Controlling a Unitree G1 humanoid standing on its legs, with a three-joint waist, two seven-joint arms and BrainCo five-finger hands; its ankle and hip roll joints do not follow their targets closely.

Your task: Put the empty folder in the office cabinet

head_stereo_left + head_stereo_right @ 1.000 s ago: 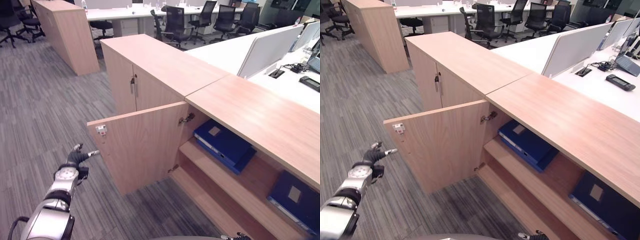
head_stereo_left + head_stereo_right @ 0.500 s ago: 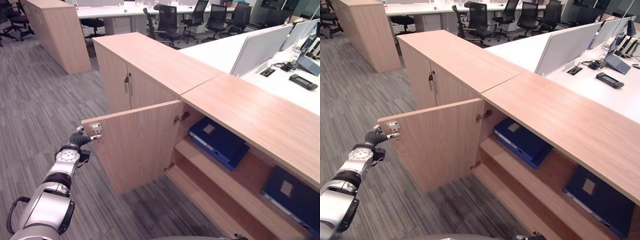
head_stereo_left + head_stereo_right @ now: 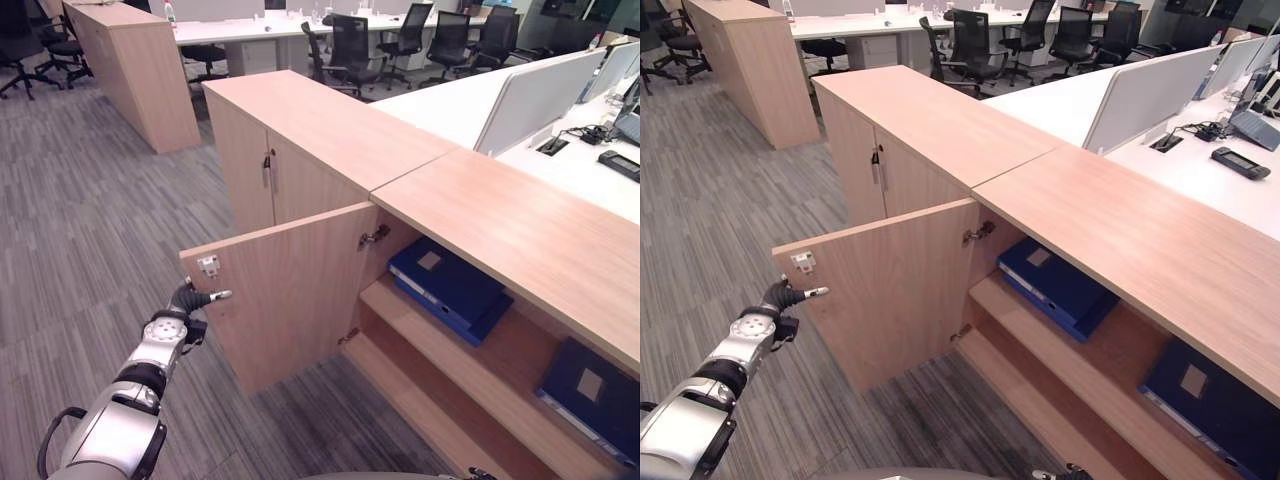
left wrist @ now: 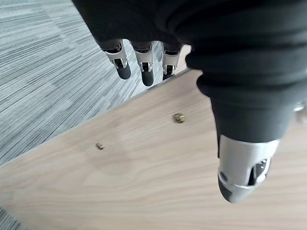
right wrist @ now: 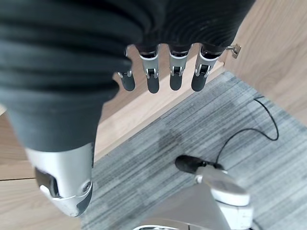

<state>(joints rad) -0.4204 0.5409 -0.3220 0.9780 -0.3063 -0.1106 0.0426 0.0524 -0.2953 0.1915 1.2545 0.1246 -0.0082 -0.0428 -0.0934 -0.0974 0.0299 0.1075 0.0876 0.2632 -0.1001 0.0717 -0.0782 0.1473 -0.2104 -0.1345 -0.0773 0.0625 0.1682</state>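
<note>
The office cabinet (image 3: 500, 215) stands with its left door (image 3: 290, 290) swung wide. On its upper shelf lies a blue folder (image 3: 447, 287); a second blue folder (image 3: 590, 395) lies on the same shelf to the right. My left hand (image 3: 186, 300) is at the door's free edge, open. Its thumb (image 4: 242, 167) lies over the door's inner face (image 4: 144, 177) and its fingers (image 4: 144, 67) reach past the edge. My right hand (image 5: 163, 72) hangs open over the carpet by the cabinet's base and holds nothing.
A closed cabinet (image 3: 300, 140) adjoins the open one on the left. Desks with a white divider (image 3: 530, 95) lie behind. Another wooden cabinet (image 3: 140, 70) and several office chairs (image 3: 350, 50) stand further back on grey carpet (image 3: 90, 230).
My left hand has moved right, up to the door's free edge. The view has shifted with the camera; the door and folders look unmoved.
</note>
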